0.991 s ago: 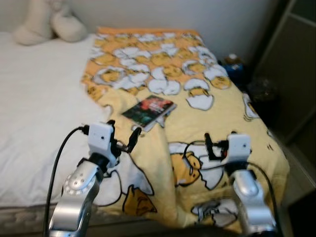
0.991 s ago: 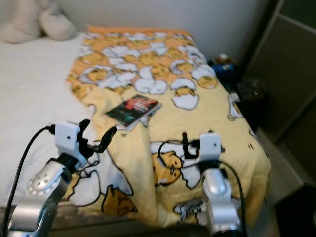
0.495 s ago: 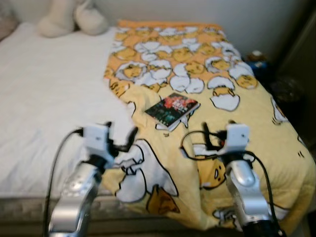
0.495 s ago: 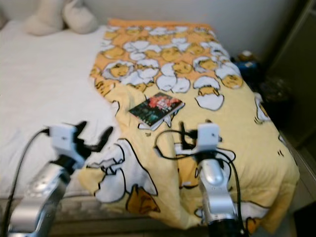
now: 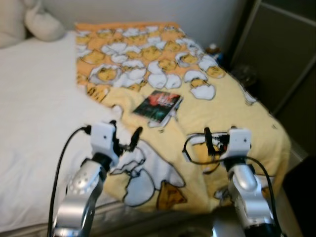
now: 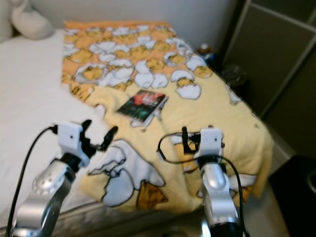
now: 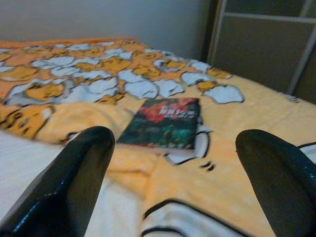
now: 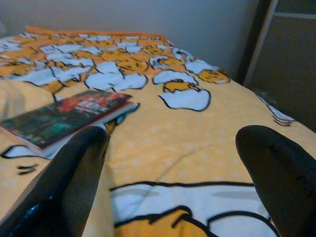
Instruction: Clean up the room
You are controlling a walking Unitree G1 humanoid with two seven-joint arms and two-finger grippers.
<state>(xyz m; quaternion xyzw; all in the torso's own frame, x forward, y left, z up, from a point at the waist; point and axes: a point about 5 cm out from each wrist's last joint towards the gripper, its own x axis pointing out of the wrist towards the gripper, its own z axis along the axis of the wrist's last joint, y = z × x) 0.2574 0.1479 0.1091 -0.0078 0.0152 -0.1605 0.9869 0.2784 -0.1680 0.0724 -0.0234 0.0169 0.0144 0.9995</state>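
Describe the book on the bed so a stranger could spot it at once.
On the bed, find the yellow blanket printed with cartoon eggs. The book lies flat near its middle, ahead of both grippers. Its dark cover with red and green stands out against the pale blanket.

blanket (image 5: 232,106): soft matt cloth | book (image 5: 158,104): glossy paper cover | fingers (image 7: 74,182): glossy black

No text can be read. The book (image 7: 165,122) on the yellow egg-print blanket (image 5: 232,106) carries whitish lettering on its dark cover, too blurred to make out.
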